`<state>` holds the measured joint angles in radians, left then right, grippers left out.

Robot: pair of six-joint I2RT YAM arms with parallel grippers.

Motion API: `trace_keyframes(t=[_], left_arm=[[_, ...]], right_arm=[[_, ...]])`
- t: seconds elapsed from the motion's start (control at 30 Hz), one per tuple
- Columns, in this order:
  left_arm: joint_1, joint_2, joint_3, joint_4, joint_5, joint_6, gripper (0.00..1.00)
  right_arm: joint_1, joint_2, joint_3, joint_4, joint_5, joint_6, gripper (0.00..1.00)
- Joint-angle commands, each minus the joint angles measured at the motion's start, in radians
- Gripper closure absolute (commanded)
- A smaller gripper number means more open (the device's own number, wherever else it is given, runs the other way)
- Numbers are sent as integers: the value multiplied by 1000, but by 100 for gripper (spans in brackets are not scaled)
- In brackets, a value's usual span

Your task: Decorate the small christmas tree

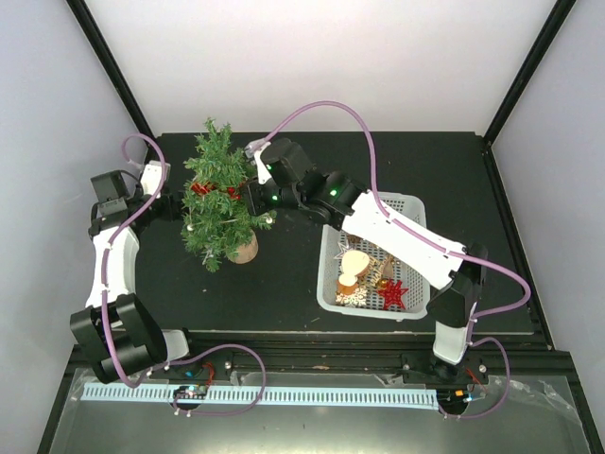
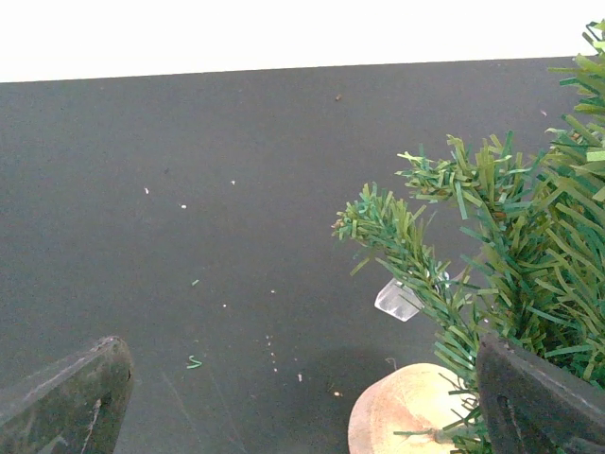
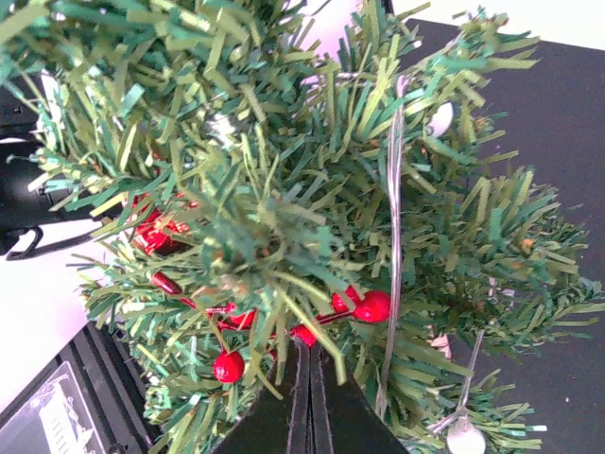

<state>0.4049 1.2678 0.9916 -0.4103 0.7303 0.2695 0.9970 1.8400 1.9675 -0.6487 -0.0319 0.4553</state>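
Note:
The small christmas tree (image 1: pixel 219 189) stands at the back left on its round wooden base (image 1: pixel 244 251), wound with a thin wire of small white lights (image 3: pixel 392 236). My right gripper (image 1: pixel 253 197) is pushed into the tree's right side. In the right wrist view it (image 3: pixel 309 364) is shut on the stem of a red berry sprig (image 3: pixel 364 307) among the branches (image 3: pixel 284 142). My left gripper (image 1: pixel 175 203) is at the tree's left side. In the left wrist view it (image 2: pixel 302 407) is wide open, with the wooden base (image 2: pixel 406 411) and lower branches (image 2: pixel 529 246) between its fingers.
A white basket (image 1: pixel 408 200) at the right holds a red star (image 1: pixel 392 293), wooden slices (image 1: pixel 354 265) and a small gold ornament (image 1: pixel 383 281); my right arm reaches across it. White walls close the table's back and sides.

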Motion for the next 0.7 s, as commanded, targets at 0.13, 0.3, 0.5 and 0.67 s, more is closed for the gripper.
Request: trace_keyframes(t=[0.13,0.3,0.5,0.67], left_arm=[[7,7,2,23,43,-10,1],[6,28,-2,25,46,-6,1],[7,39,-1,22,54,-7,1],[6,39,-1,20,54,-5,1]], right_arm=[[-17,20,54,23,5,20,99],[-17,29,62,22,-12,19,99],[-17,41,77,2,-11,17,97],[-17,34,70,-8,-17,17,94]])
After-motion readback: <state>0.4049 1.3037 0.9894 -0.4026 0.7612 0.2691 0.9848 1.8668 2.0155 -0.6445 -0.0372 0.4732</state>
